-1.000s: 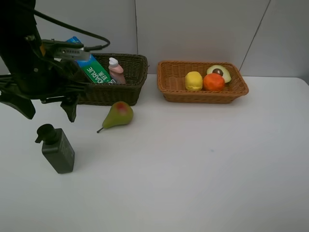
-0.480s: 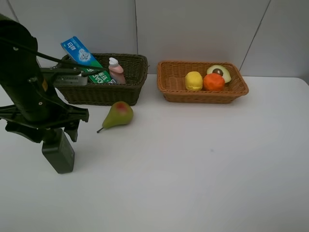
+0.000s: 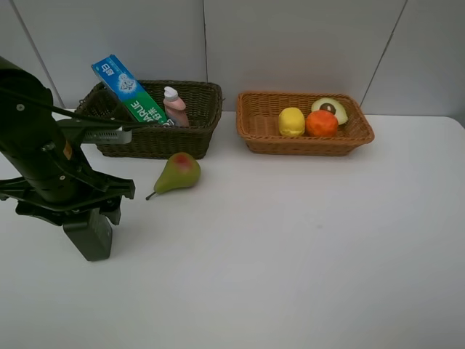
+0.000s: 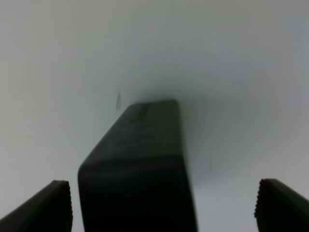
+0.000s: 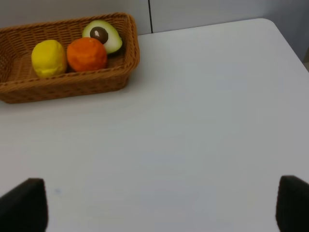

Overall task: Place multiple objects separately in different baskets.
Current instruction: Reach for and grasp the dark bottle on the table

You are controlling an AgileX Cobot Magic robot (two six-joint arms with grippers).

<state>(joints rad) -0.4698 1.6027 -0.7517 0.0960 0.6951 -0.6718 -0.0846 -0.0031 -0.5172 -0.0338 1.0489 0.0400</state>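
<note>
Here the dark green pump bottle stands upright between the left hand's spread fingers.

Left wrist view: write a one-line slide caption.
Open left gripper straddles the dark green pump bottle standing on the white table, fingers clear of its sides.

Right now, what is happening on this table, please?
The left pincer is open and lowered around the dark pump bottle, one finger on each side, not yet closed on it. The pear lies on the table. The toothpaste box and pink bottle are in the dark basket; the lemon, orange and avocado half are in the tan basket. The right pincer is open and holds nothing.
</note>
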